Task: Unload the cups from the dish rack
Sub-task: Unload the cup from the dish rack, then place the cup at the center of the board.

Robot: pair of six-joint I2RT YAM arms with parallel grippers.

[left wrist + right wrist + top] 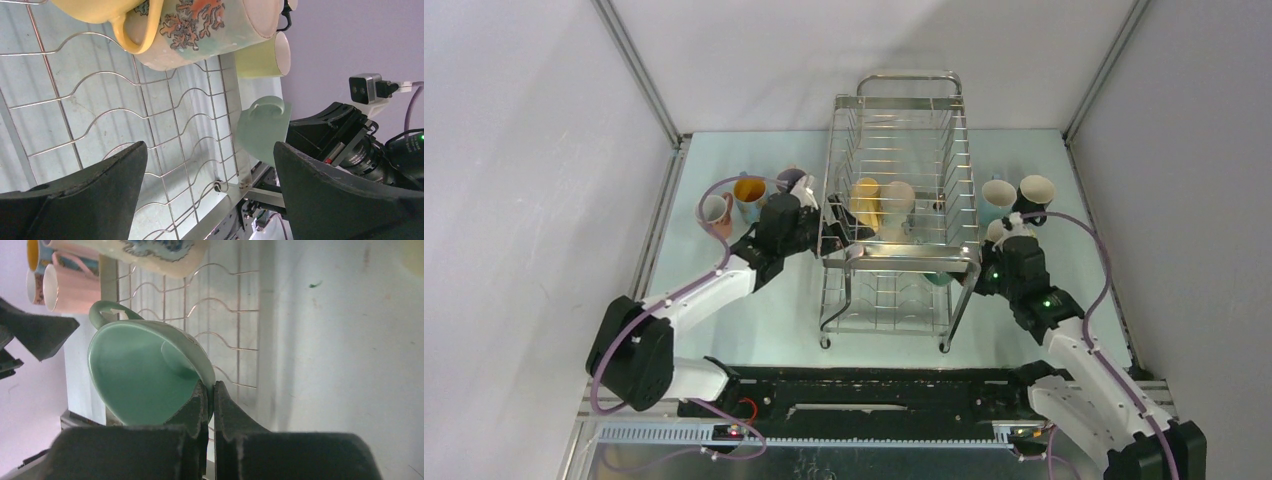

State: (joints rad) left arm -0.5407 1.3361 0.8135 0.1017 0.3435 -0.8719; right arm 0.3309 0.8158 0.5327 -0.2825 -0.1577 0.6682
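The pale table (774, 320) bears the dish rack (904, 150) (on thin legs), cups (749, 190) left, more cups (999, 195) right.

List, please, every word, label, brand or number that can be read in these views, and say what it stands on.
No readable text in any view.
Cream mug in the dish rack: orange branching pattern, not letters.
Second patterned mug: blue drawing, no words.
Pale green cup: plain.
Red-marked strip on the right arm: too small to read.
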